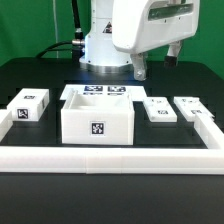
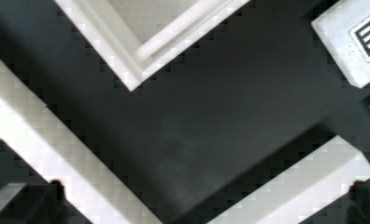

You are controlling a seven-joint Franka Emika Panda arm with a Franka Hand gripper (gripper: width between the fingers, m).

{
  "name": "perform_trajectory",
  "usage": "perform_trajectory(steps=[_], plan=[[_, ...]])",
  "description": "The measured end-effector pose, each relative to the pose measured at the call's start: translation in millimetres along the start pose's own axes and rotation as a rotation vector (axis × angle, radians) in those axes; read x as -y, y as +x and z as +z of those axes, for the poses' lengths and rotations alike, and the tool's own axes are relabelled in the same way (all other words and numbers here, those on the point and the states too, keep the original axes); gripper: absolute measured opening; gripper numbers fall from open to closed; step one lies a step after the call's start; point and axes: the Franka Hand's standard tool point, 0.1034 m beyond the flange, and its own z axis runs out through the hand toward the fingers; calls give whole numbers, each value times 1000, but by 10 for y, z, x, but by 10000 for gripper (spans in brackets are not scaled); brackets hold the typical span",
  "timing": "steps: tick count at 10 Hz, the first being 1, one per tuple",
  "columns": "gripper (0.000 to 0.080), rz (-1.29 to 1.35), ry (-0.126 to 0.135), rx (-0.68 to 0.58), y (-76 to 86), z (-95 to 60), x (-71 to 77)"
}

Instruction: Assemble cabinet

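Watch out when you bring the gripper [image 1: 140,68] down. The cabinet box [image 1: 97,125] is tall and open at the top, so the hand could bump one of its thin walls and push the box out of place. The two flat door panels [image 1: 158,110] lie just beside the box, on the exterior view's right of it. They are low and flat, so the fingers could slide off one, or shove it into the white rail [image 1: 110,158] that runs in front of the box. Right now the hand hangs up in the air, a bit to the exterior view's right of the box. It touches nothing and I see nothing in it. The fingers are wide open.
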Motion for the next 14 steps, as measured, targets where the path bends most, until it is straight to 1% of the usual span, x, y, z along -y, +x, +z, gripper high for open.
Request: perform_trajectory(steps=[7, 8, 9, 10, 11, 12, 14], plan=[[798, -6, -2, -2, -3, 7, 3], [798, -117, -53, -36, -48, 60, 35], [798, -242, -85, -29, -193, 110, 152], [798, -273, -80, -21, -268, 132, 197], [798, -327, -78, -21, -331, 160, 177], [798, -291, -66, -22, -427, 179, 128], [798, -295, -68, -23, -396, 177, 151]])
